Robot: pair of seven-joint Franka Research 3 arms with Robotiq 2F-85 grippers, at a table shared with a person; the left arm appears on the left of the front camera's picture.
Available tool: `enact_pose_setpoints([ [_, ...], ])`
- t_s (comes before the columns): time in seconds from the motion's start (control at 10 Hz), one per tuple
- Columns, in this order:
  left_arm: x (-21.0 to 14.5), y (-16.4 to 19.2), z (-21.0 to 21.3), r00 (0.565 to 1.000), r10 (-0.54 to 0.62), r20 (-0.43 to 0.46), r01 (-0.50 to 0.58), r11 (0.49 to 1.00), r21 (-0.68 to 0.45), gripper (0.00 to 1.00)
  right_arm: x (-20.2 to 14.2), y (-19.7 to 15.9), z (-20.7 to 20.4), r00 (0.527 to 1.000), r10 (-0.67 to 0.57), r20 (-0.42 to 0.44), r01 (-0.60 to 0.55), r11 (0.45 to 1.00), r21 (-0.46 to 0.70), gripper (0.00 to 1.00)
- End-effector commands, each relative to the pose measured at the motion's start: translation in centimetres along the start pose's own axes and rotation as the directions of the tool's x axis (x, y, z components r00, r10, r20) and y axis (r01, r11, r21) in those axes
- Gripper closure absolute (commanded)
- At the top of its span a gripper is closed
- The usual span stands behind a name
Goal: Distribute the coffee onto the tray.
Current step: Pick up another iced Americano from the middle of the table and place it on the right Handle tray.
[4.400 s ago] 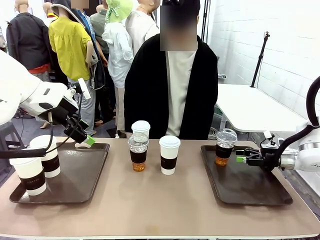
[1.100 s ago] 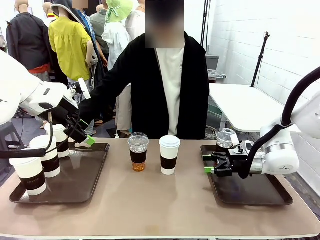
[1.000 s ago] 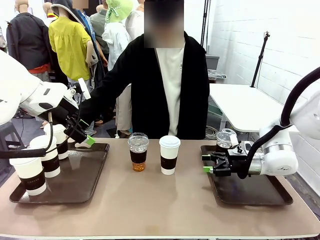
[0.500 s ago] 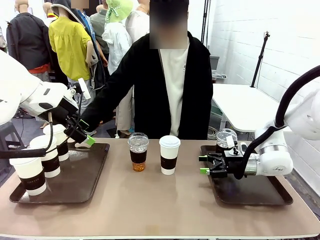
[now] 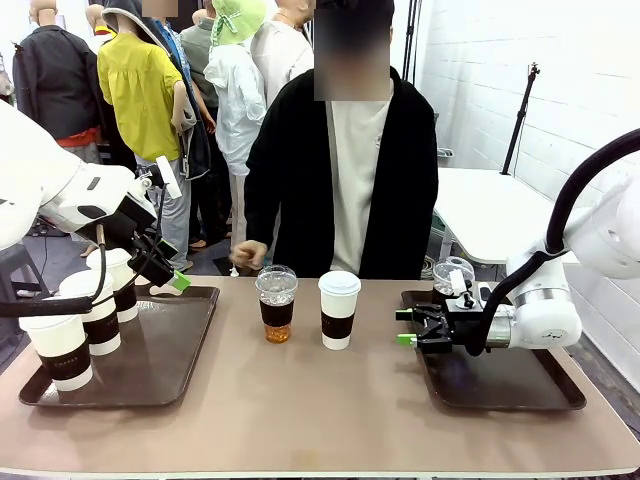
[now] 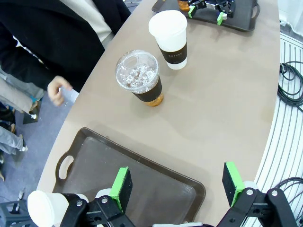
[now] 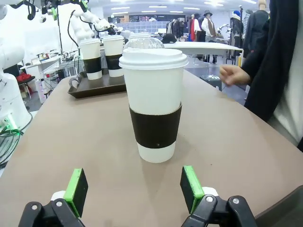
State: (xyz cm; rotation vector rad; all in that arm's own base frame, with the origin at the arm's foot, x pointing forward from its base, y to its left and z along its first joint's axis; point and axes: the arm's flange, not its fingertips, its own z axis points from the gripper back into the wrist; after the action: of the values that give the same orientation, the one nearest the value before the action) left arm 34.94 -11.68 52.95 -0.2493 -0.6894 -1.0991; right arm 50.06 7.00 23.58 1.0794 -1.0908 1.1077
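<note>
Filling the lower half of the front view, a tan table (image 5: 320,410) is stretching from edge to edge, with a white brick wall (image 5: 580,70) rising at the upper right. A person (image 5: 340,180) in a black jacket is standing at the far side, top centre, one hand (image 5: 248,254) hanging just above the table edge; in the left wrist view that hand is blurring.

A left tray (image 5: 170,350) is lying at lower left and a right tray (image 5: 500,385) at lower right. The left gripper (image 5: 172,265) is hovering over the left tray's far corner, jaws spread wide and holding nothing. The right gripper (image 5: 404,327) is reaching in low over the right tray's left edge, jaws spread, pointing at the white cup (image 5: 339,309) at mid-table without touching it.

A dome cup (image 5: 277,303) of amber drink is standing just left of that cup. Three white cups (image 5: 95,310) are standing on the left tray, the front one partly crossed by a black cable. A second dome cup (image 5: 452,278) is standing on the right tray, its lower half hiding behind the right arm.
</note>
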Motion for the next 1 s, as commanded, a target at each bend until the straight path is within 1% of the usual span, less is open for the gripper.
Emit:
enact_pose_setpoints([
  [0.0, -0.24, 0.25, -0.02, 1.000, -0.011, 0.011, 0.011, 1.000, -0.019, 0.00, 0.05, 0.00, -0.03, 1.000, 0.001, 0.000, -0.001, 1.000, 0.000, 0.00],
  [0.9, -0.24, 0.25, -0.02, 1.000, -0.011, 0.011, 0.011, 1.000, -0.019, 0.00, 0.05, 0.00, -0.03, 1.000, 0.001, 0.000, -0.001, 1.000, 0.000, 0.00],
])
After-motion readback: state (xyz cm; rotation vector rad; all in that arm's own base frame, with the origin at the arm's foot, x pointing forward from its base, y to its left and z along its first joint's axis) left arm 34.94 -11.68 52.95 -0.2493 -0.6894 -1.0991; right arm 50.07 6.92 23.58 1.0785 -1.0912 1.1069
